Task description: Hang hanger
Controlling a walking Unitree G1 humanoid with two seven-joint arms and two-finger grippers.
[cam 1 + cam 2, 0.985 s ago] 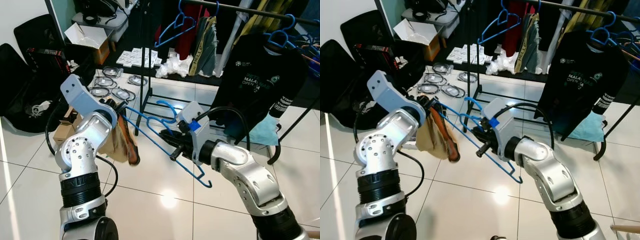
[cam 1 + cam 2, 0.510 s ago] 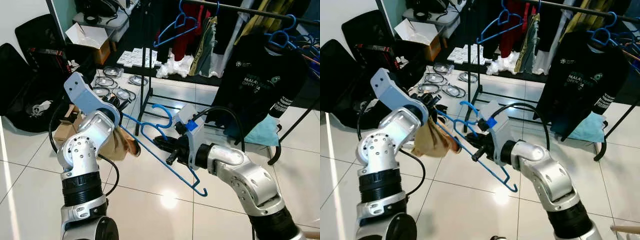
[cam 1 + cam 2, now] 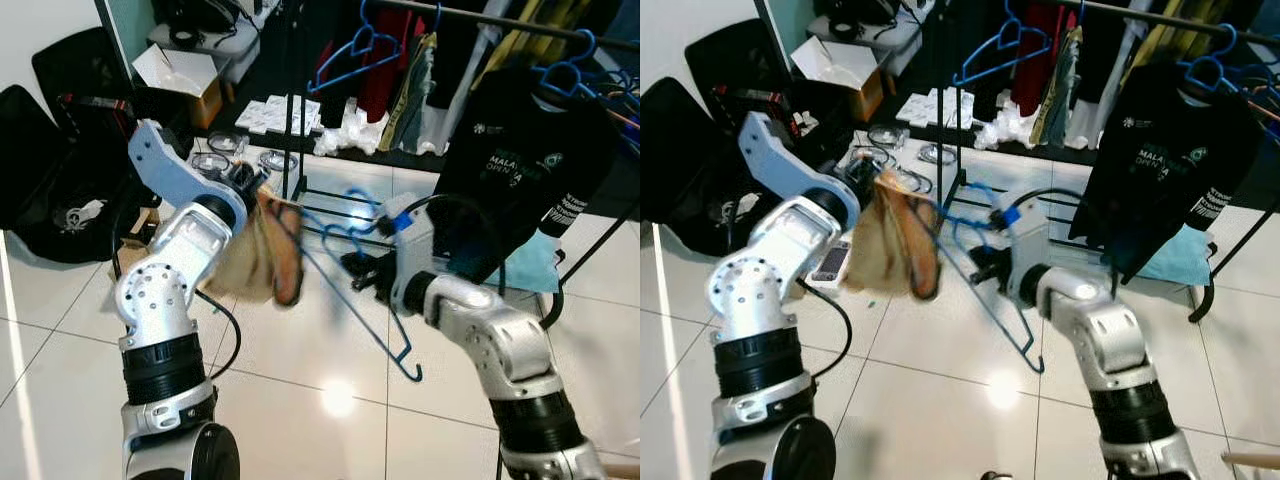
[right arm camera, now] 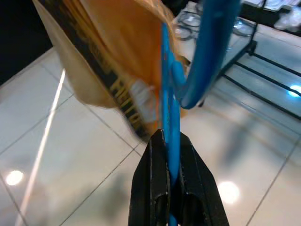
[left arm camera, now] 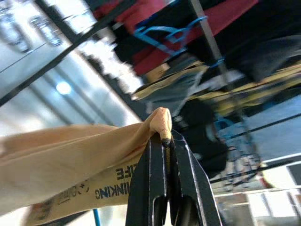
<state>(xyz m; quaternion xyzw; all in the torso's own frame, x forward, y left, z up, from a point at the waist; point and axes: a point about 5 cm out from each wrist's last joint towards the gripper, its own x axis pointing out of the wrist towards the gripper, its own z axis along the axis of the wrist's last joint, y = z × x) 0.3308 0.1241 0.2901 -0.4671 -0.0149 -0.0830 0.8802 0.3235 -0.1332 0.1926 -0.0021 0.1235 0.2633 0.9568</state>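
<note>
Item: blue hanger [image 3: 350, 285], plastic, carrying a tan garment [image 3: 262, 262] with dark printed lettering.

Position: held in the air between my two arms, over the white tiled floor [image 3: 300, 400], in front of the clothes rail [image 3: 500, 18].

Right gripper [image 4: 170, 141]: fingers clenched on a blue bar of the hanger, which runs straight out between them.

Left gripper [image 5: 164, 141]: fingers pinched shut on a fold of the tan garment at its upper edge; the cloth hangs down from there.

Long axis: the hanger's long bar slants from my left gripper, high on the left, down to its free end low on the right, well above the floor. The hook [image 3: 350, 205] curls up just above my right gripper.

Relation that matters: the rail lies above and beyond the hook, well apart from it. My right arm is the nearer to both hook and rail, so I judge it the one to lift and carry the hook over.

Other stock on the rail: a black T-shirt [image 3: 510, 150] on its own blue hanger; an empty blue hanger [image 3: 345, 55].
</note>
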